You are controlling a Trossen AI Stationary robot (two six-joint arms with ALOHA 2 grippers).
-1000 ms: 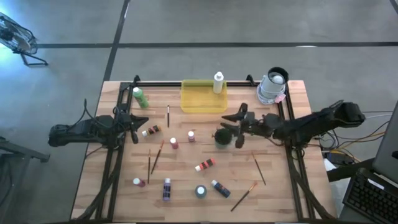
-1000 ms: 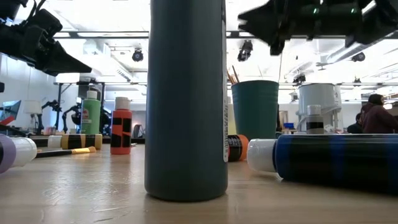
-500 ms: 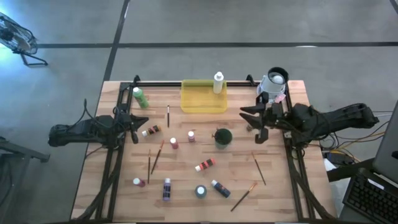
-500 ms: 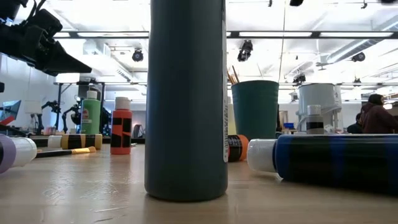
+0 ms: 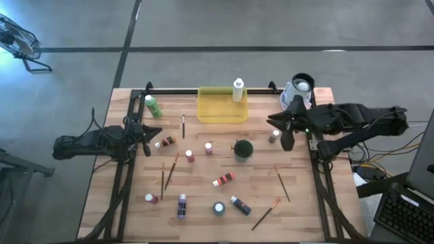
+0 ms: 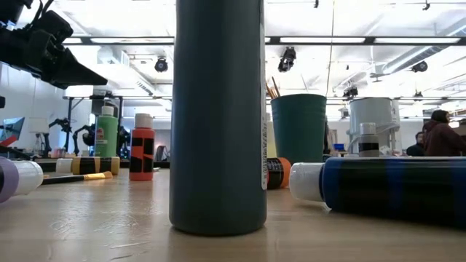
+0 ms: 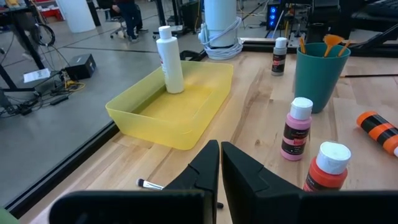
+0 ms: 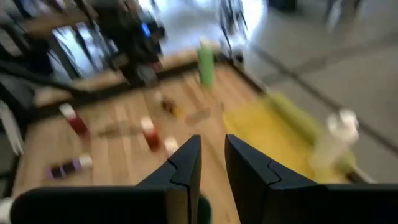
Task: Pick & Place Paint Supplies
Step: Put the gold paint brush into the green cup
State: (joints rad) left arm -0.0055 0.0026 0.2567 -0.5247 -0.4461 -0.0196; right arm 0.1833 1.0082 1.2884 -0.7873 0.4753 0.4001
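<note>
A: Left tool (image 5: 145, 137)?
B: Parked at the tabletop's (image 5: 298, 210) left edge, fingers pressed together, nothing in them.

A: Right tool (image 5: 285, 135)?
B: Near the right edge, by a small bottle (image 5: 274, 136) that stands there. Fingers narrowly apart in the right wrist view, nothing between them.

A: Paint supplies?
B: White bottle (image 5: 238, 89) upright in the yellow tray (image 5: 221, 112) at the back. Green bottle (image 5: 153, 106) at back left. Red bottle (image 5: 190, 156) and pink bottle (image 5: 209, 148) upright mid-table, orange-black bottle (image 5: 224, 179) lying on its side. Purple bottle (image 5: 182, 206), grey bottle (image 5: 218, 209) and blue bottle (image 5: 239, 205) along the front. Brushes (image 5: 171, 171) lie loose on the wood; the green cup (image 5: 243, 150) holds some too, seen in the left wrist view.
</note>
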